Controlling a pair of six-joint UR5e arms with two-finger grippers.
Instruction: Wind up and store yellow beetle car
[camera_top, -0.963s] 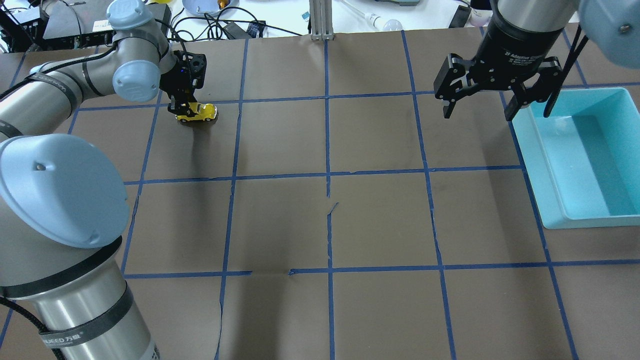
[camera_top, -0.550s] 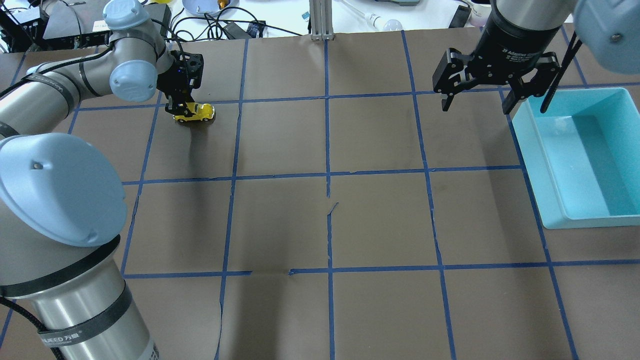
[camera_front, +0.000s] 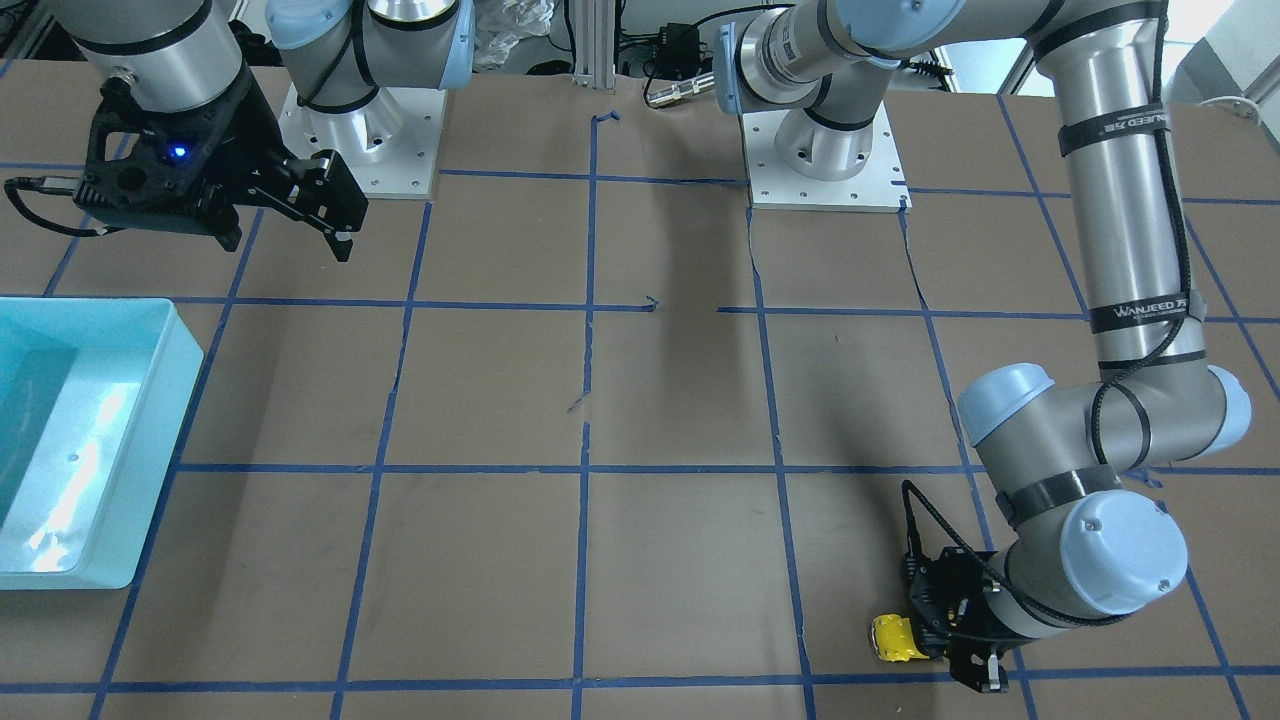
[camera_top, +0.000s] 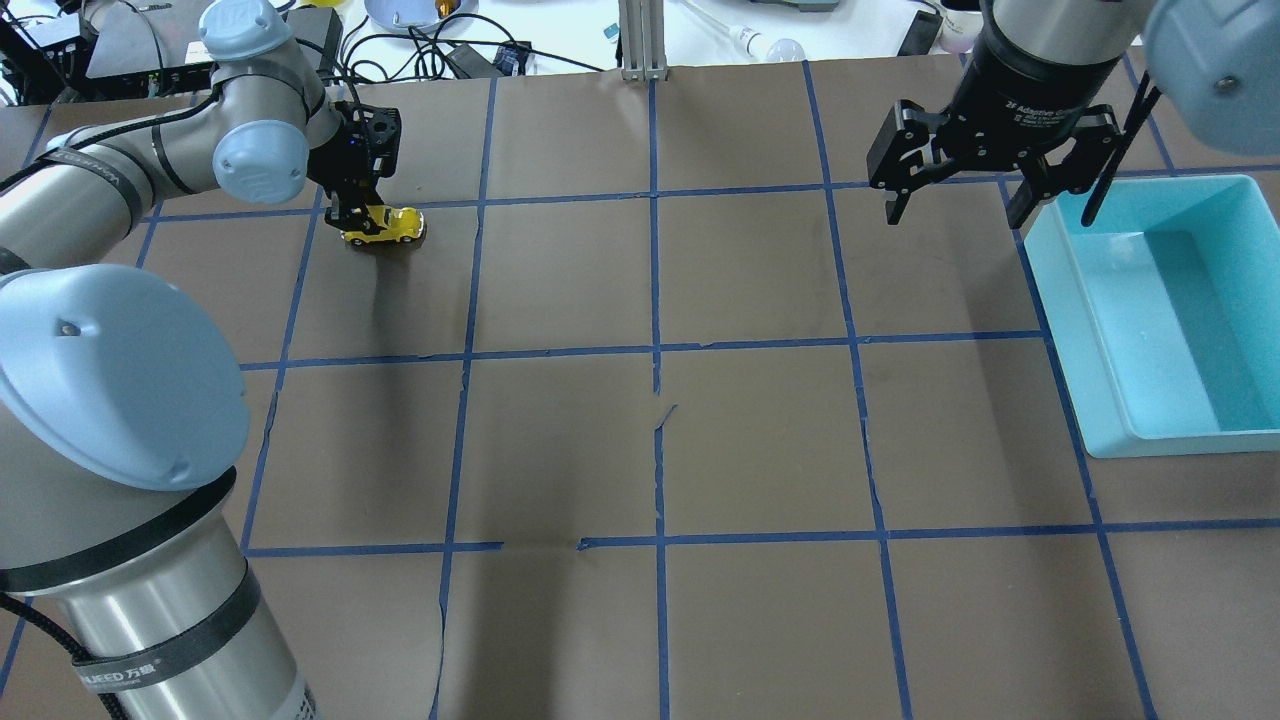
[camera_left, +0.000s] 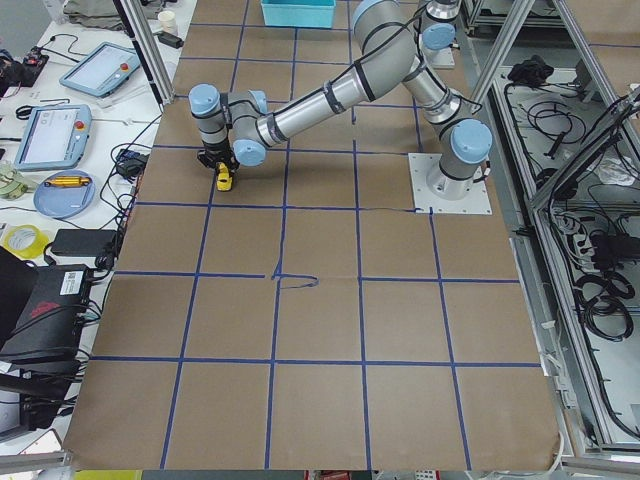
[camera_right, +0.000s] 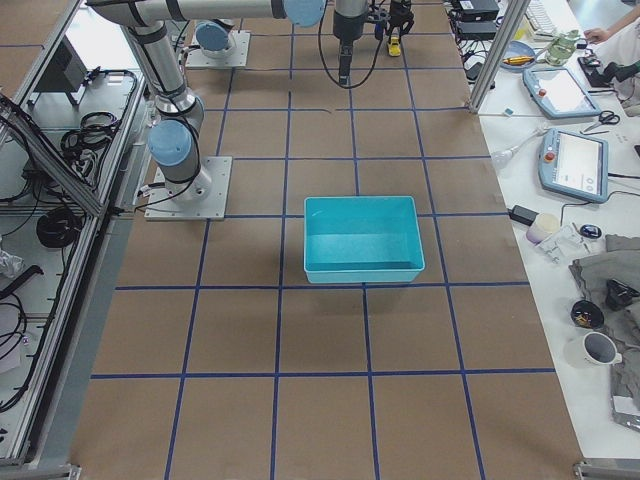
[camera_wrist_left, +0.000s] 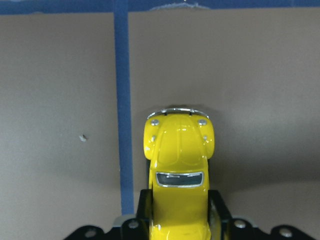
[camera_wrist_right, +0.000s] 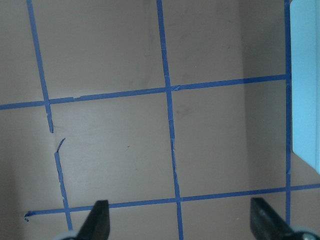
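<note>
The yellow beetle car (camera_top: 388, 226) sits on the brown table at the far left, its wheels on the surface. My left gripper (camera_top: 352, 213) is shut on the car's rear half, a finger on each side. In the left wrist view the car (camera_wrist_left: 180, 175) points away from the camera between the fingers (camera_wrist_left: 142, 207). The car also shows in the front-facing view (camera_front: 897, 638), the exterior left view (camera_left: 224, 178) and, small, in the exterior right view (camera_right: 395, 44). My right gripper (camera_top: 955, 208) is open and empty, held above the table just left of the light blue bin (camera_top: 1200, 400).
The bin (camera_front: 150, 420) is empty and stands at the table's right edge in the overhead view. Blue tape lines (camera_top: 655, 350) mark a grid on the brown table. Cables and devices (camera_top: 450, 50) lie beyond the far edge.
My left gripper has dragged the car a little to the left along the table. My right gripper has shifted slightly up and away in the overhead view and stays open.
</note>
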